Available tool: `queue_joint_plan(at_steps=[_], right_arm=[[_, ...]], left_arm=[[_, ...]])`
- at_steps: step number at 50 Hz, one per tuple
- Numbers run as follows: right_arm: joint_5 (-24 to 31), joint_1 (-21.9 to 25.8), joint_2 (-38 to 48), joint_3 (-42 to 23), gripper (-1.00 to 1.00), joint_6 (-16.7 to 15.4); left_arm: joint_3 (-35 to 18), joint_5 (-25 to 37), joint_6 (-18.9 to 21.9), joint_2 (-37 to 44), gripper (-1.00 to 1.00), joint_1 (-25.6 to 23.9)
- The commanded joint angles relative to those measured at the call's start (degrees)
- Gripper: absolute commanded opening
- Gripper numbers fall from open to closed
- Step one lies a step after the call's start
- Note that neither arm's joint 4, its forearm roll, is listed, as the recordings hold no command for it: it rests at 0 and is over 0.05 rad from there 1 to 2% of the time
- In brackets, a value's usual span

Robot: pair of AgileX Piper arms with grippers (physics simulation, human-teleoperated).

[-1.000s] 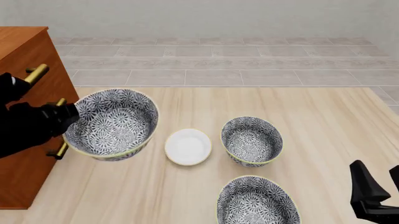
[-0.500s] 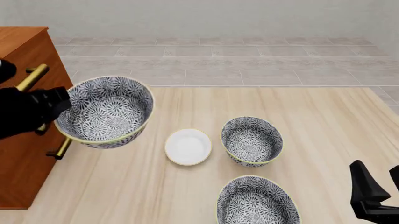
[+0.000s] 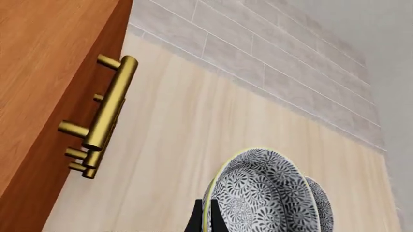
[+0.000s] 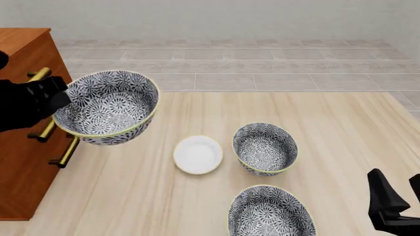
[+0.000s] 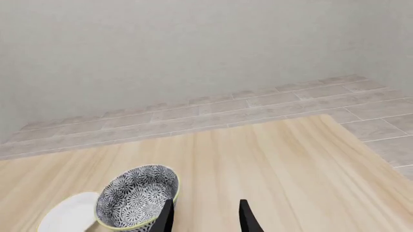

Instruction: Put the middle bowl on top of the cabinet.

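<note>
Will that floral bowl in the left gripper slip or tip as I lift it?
The deep grey-and-white floral bowl looks rigid, probably glazed, so perhaps slippery. The left gripper pinches only one rim edge, and the bowl already tilts, so it may swing or slip.

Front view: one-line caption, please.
Left claw holds the leftmost bowl aloft beside the cabinet.

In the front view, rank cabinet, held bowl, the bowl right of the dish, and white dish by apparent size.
1. cabinet
2. held bowl, lifted nearer the camera, so it may look oversized
3. bowl right of the dish
4. white dish
</note>
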Motion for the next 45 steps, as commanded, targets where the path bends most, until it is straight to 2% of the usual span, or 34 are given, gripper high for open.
queue_joint_plan(at_steps=[1, 12, 34, 45], right_arm=[[0.10, -0.04, -0.08, 0.00, 1.00, 0.06], [-0.03, -0.06, 0.08, 0.00, 1.00, 0.08], [-0.45, -0.16, 0.47, 0.00, 1.00, 0.23], [-0.09, -0.16, 0.11, 0.01, 1.00, 0.23]], left_arm=[[-1.90, 1.24, -1.98, 0.49, -1.00, -0.07], [-3.60, 2.28, -2.92, 1.26, -1.00, 0.27], [-10.03, 4.60, -0.68, 3.75, -1.00, 5.06], [-12.81, 5.27, -0.86, 5.23, -1.00, 7.06]])
